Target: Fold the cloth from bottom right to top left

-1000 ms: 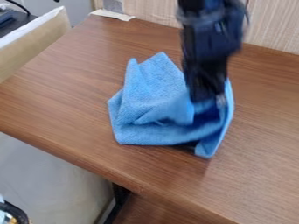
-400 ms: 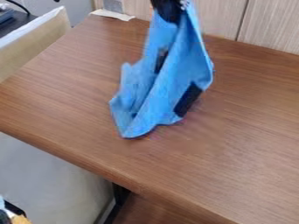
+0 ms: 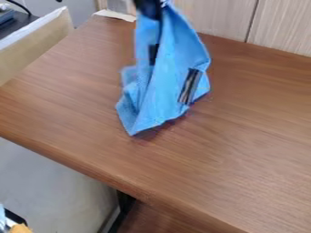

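Pale wood-grain wall panels (image 3: 224,19) stand behind the brown tabletop (image 3: 243,118), and a light paper strip (image 3: 114,14) lies along its far left edge. The blue cloth (image 3: 170,68) is over the far left-centre of the tabletop, drawn up into a tall, narrow tent. Its upper end is at the end effector (image 3: 155,9), at the top of the view, which appears to be gripping it. Lower down, the cloth spreads into loose creases and comes to a point on the near side; that low part seems to touch the wood, while a shadow under its right side suggests the cloth is raised there. A dark striped patch (image 3: 190,86) shows on the right of the cloth.

Judging by the task, the fold itself is in hand: a corner is up and over toward the far left, but nothing is laid flat. The next move calls for lowering that corner at the far left, then letting go so the layers settle. Keeping the grip too high could drag the whole cloth along; releasing from there would probably let it crumple into a heap.
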Motion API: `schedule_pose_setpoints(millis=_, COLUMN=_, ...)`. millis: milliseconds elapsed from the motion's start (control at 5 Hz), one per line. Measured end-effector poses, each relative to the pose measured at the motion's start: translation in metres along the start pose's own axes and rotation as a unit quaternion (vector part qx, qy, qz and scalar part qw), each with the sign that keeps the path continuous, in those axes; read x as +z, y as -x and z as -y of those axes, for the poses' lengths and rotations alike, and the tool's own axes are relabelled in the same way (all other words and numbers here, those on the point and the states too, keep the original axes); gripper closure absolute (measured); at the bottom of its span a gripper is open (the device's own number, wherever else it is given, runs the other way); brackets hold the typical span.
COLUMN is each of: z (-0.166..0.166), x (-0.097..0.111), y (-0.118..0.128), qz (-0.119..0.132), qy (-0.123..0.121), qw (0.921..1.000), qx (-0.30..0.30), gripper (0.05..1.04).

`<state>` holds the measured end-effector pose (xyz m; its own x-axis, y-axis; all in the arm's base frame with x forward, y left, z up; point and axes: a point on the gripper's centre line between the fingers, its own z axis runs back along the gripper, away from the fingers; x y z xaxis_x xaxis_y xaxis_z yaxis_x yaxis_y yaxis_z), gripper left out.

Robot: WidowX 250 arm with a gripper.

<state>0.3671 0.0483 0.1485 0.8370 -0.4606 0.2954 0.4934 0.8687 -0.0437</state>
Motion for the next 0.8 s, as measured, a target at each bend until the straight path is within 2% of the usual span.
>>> schedule_pose_setpoints(millis=200, z=-0.023, x=-0.017, y=0.016, qz=-0.006, qy=0.003, qw=0.9997, qx=0.024, gripper=1.018)
schedule_pose_setpoints(millis=600, z=-0.037, x=-0.054, y=0.05, qz=-0.041, qy=0.022, qw=0.9982, qx=0.037, gripper=1.02)
schedule_pose_setpoints(millis=800, z=-0.041, x=-0.064, y=0.062, qz=-0.038, qy=0.022, qw=0.9982, qx=0.041, gripper=1.02)
